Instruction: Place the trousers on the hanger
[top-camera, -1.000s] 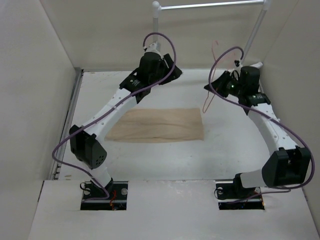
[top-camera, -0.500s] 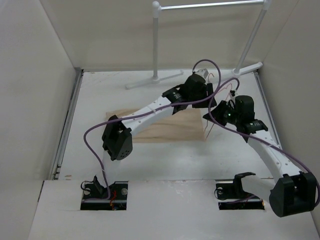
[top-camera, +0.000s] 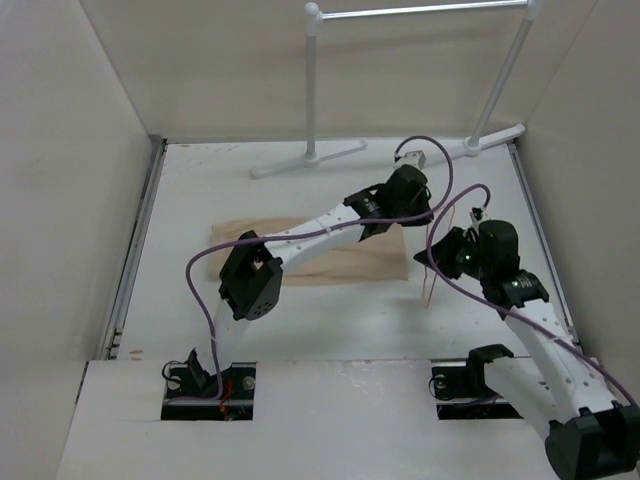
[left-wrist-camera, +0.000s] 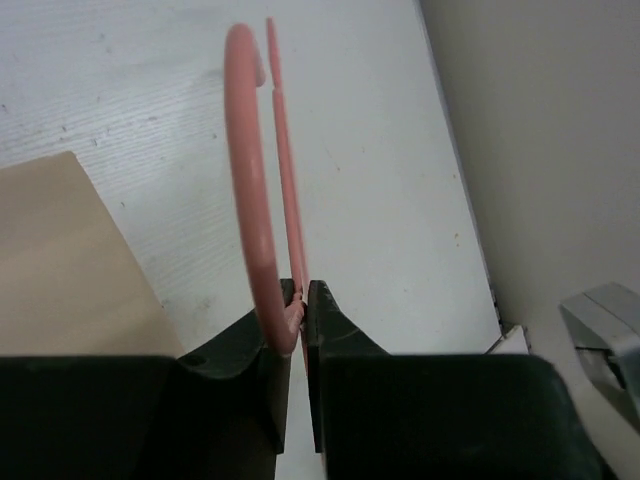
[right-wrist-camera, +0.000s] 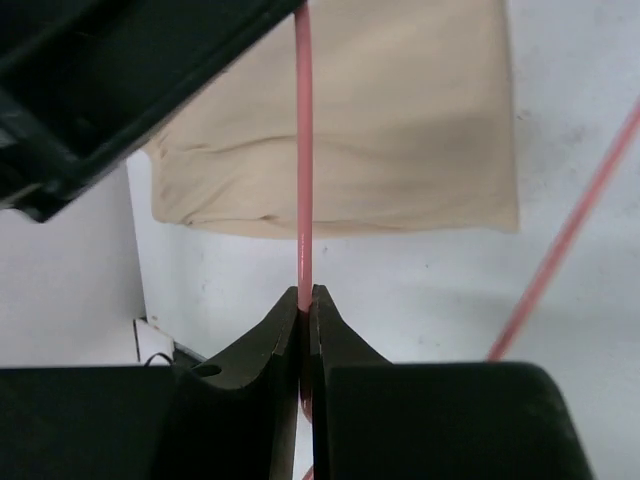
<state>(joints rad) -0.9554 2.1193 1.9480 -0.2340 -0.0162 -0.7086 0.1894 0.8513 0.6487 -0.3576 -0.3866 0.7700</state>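
Hanger (left-wrist-camera: 250, 180): pink wire, clamped at the hook's base in the closed left gripper (left-wrist-camera: 301, 297), one rod pinched tight by the right gripper (right-wrist-camera: 305, 298). Trousers (right-wrist-camera: 400, 120): flat, just beyond the right fingertips (right-wrist-camera: 332, 335). Advised: steady grip, bar brought level toward the cloth edge.

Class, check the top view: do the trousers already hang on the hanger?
No, the trousers lie flat on the table and the hanger wire is bare.
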